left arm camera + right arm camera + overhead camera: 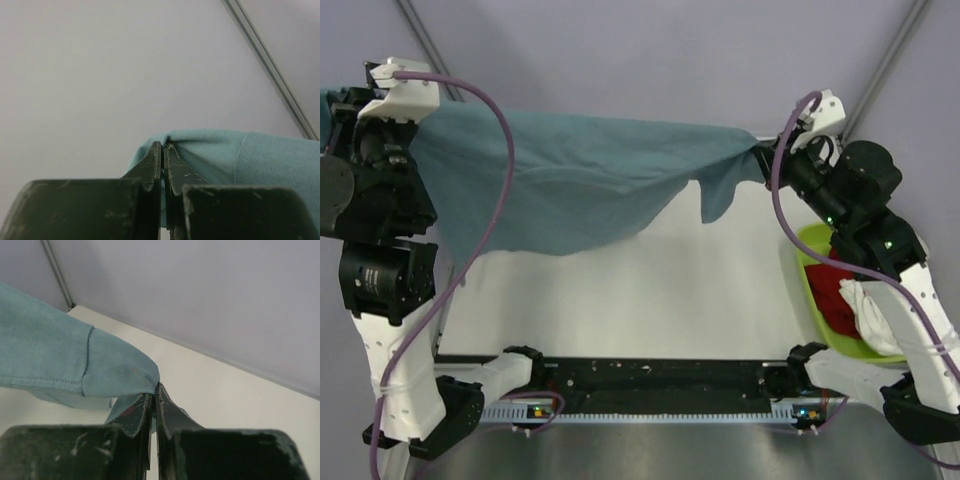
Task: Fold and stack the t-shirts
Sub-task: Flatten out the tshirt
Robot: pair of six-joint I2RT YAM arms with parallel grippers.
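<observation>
A slate-blue t-shirt [570, 185] hangs stretched in the air between both raised arms, sagging in the middle above the table. My left gripper [163, 145] is shut on its left edge; the cloth [250, 160] bunches over the fingertips. My right gripper [154, 389] is shut on its right corner [100, 365], at the right end of the span in the top view [760, 155]. A red t-shirt [835, 300] and a white t-shirt [870, 315] lie crumpled in the lime-green bin [810, 245]. No black shirt is in view.
The white table [650, 300] lies beneath the hanging shirt. The bin stands at the table's right edge beside the right arm. A black rail [650, 375] with the arm bases runs along the near edge.
</observation>
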